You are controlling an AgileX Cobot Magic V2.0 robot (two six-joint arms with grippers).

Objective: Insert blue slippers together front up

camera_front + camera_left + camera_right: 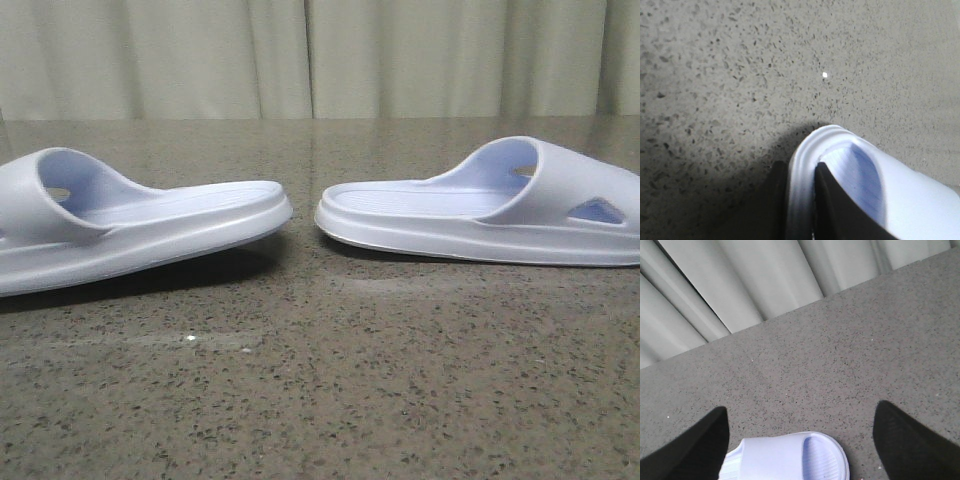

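Observation:
Two pale blue slippers lie apart on the speckled table, open heel ends facing each other. The left slipper (130,225) is tilted, its heel end raised a little over its shadow. My left gripper (799,172) is shut on that slipper's rim (802,160), one finger (776,200) outside and one inside on the footbed. The right slipper (490,215) lies flat. My right gripper (801,407) is open above it, and the strap and rounded end (790,457) show between the wide-apart fingers (700,445). Neither gripper shows in the front view.
The dark speckled stone table (320,380) stretches in front of both slippers. A pale pleated curtain (320,50) hangs behind its far edge and also shows in the right wrist view (740,280). A gap of bare table separates the two heels.

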